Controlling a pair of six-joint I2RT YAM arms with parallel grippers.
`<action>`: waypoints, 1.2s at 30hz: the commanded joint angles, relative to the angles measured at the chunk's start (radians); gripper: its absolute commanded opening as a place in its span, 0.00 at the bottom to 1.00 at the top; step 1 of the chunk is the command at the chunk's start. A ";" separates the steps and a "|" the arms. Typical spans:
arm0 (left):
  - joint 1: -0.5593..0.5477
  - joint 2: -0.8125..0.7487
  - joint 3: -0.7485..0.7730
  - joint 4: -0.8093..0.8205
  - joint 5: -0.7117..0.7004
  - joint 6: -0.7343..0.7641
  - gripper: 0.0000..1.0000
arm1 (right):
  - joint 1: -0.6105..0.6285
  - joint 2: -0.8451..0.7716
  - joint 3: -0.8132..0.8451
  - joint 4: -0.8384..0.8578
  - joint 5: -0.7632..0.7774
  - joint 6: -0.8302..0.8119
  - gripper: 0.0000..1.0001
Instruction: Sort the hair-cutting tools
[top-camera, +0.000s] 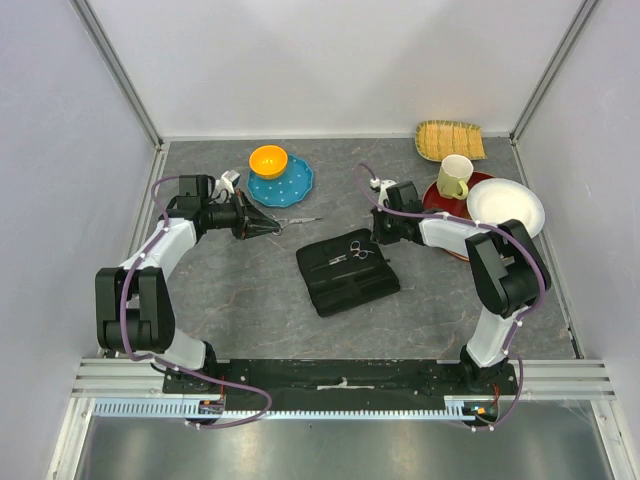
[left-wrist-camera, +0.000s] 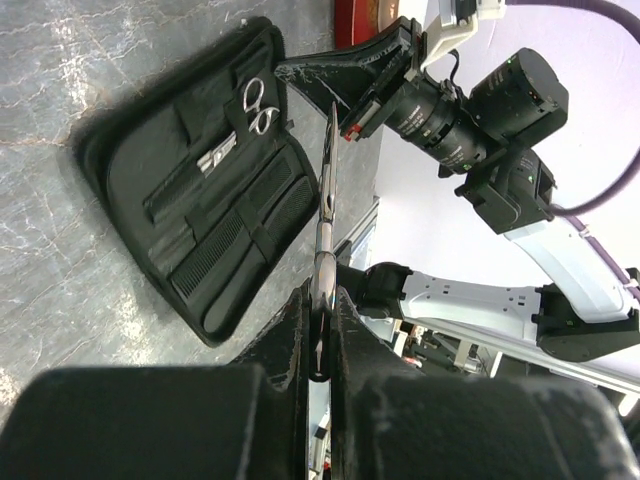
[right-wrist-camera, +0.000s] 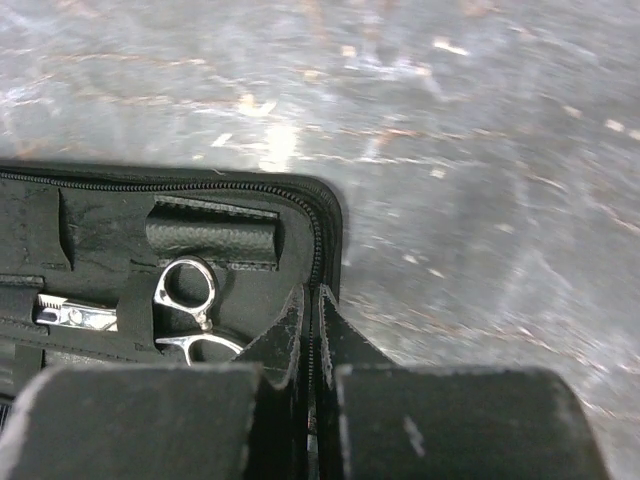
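L claw (left-wrist-camera: 320, 300): jaws nearly shut, clamped on the handle end of one pair of scissors (left-wrist-camera: 321, 270). The blades stick straight out past the fingertips and are closed. In the top view they're held well above the desk (top-camera: 250, 290), tips pointing twd the case (top-camera: 347, 270), w/ a gap between tips and case.

R claw (right-wrist-camera: 312, 305): jaws almost together, only a thin slit left. The zip rim of the case runs into that slit at the case's far R corner, so it's pinching the rim. Case lies open and flat at desk centre, near the front.

Inside the case: 2nd pair of scissors (right-wrist-camera: 75, 317) tucked under straps, finger rings at the corner next to the R claw. A black comb (left-wrist-camera: 215, 255) sits in a lower pocket, teeth showing. More ribbed black shapes beside it, can't tell if that's a 2nd comb.

Desk: grey marbled top. Plain white walls (top-camera: 330, 60) on 3 sides, metal frame posts in the back corners.

Back L: 1 orange bowl (top-camera: 268, 160) on 1 teal dotted plate (top-camera: 295, 185), just behind the L claw. Back R: 1 pale yellow mug (top-camera: 455, 177) on 1 red plate (top-camera: 440, 198), 1 white plate (top-camera: 505, 207) overlapping the red one, 1 woven mat (top-camera: 450, 140) by the back wall.

Count: scissors 2, combs at least 1, case 1, plates 3, bowl 1, mug 1, mat 1.
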 joint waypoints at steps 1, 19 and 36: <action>0.003 0.002 -0.025 0.028 0.028 0.029 0.02 | 0.065 0.042 -0.013 0.017 -0.143 -0.084 0.00; 0.002 -0.337 -0.418 0.141 -0.171 -0.112 0.02 | 0.075 -0.044 -0.038 -0.079 0.165 0.179 0.50; -0.032 -0.265 -0.610 0.531 -0.206 -0.267 0.02 | 0.075 -0.009 -0.108 -0.043 0.055 0.329 0.25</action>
